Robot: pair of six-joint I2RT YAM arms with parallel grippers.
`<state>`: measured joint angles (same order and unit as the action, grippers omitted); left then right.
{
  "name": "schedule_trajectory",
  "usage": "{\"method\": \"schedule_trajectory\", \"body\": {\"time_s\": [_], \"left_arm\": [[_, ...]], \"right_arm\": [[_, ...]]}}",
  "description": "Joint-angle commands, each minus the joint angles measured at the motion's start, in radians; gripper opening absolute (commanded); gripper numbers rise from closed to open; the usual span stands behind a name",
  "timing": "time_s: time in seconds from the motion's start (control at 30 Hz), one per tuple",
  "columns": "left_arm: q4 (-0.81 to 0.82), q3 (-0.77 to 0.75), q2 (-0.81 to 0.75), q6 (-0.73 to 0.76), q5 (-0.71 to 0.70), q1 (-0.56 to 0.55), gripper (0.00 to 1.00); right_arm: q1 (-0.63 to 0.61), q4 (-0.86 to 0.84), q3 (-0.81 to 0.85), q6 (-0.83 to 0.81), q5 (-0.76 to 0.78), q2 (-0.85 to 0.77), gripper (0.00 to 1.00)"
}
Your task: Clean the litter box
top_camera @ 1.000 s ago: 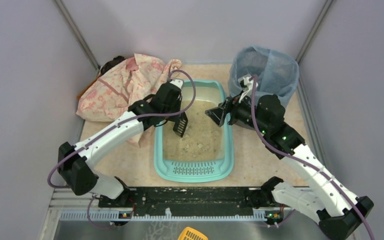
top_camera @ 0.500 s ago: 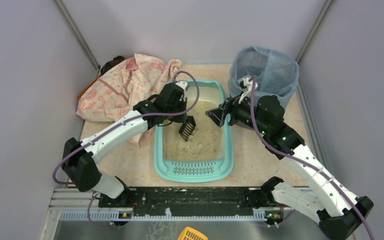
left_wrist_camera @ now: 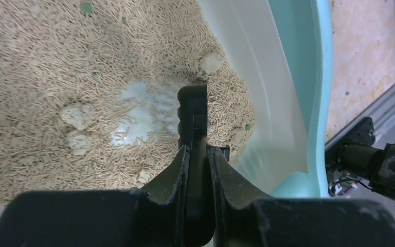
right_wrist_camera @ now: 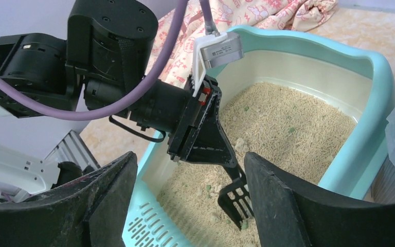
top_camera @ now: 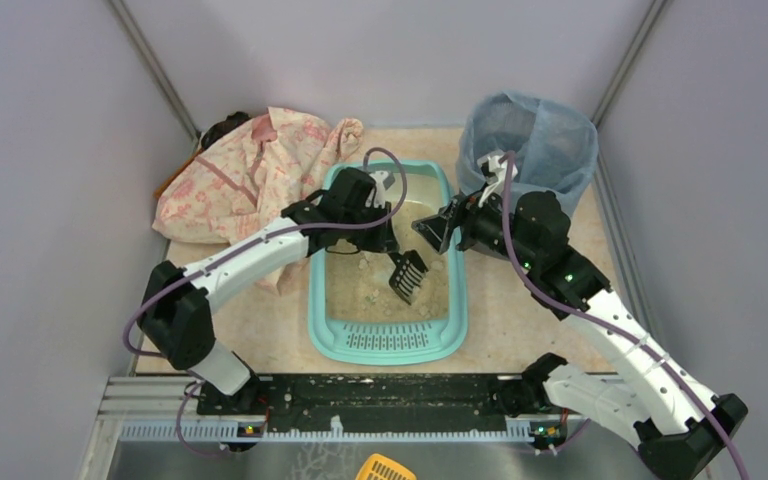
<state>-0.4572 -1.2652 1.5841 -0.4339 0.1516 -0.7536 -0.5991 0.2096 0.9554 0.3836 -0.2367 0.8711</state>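
The turquoise litter box lies mid-table, its slotted grille at the near end and beige litter inside. My left gripper is shut on the handle of a black slotted scoop, whose blade dips into the litter near the right inner wall. Pale clumps and a bare white patch lie beside it. My right gripper hangs open and empty above the box's right rim, facing the scoop.
A grey bin lined with a blue bag stands at the back right, just behind my right arm. A pink patterned cloth is heaped at the back left. A yellow slotted thing lies at the bottom edge.
My left arm has swept the scoop from the box's left side across to the right and nearer the grille. The right arm has stayed still.
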Motion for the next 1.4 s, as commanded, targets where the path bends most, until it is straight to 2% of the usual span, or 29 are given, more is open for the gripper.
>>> {"method": "schedule_trajectory", "body": {"time_s": [0.0, 0.17, 0.4, 0.6, 0.8, 1.07, 1.37], "left_arm": [[-0.018, 0.076, 0.017, -0.037, 0.147, 0.009, 0.00], [0.104, 0.208, -0.037, -0.101, 0.290, 0.071, 0.00], [0.229, 0.337, -0.093, -0.173, 0.375, 0.123, 0.00], [0.283, 0.348, -0.116, -0.215, 0.419, 0.148, 0.00], [0.333, 0.357, -0.180, -0.260, 0.463, 0.243, 0.00], [0.433, 0.390, -0.239, -0.354, 0.454, 0.299, 0.00], [0.432, 0.404, -0.317, -0.372, 0.454, 0.384, 0.00]], "right_arm": [[0.009, -0.043, 0.001, -0.015, 0.008, -0.019, 0.76], [0.010, -0.054, -0.006, -0.007, 0.004, -0.015, 0.76], [0.010, -0.063, -0.012, 0.004, -0.008, -0.009, 0.76], [0.010, -0.067, -0.019, 0.011, -0.010, -0.008, 0.76], [0.010, -0.054, -0.023, 0.007, -0.001, -0.022, 0.76], [0.009, -0.056, -0.031, 0.005, 0.002, -0.022, 0.76], [0.010, -0.047, -0.027, -0.002, 0.008, -0.021, 0.76]]}}
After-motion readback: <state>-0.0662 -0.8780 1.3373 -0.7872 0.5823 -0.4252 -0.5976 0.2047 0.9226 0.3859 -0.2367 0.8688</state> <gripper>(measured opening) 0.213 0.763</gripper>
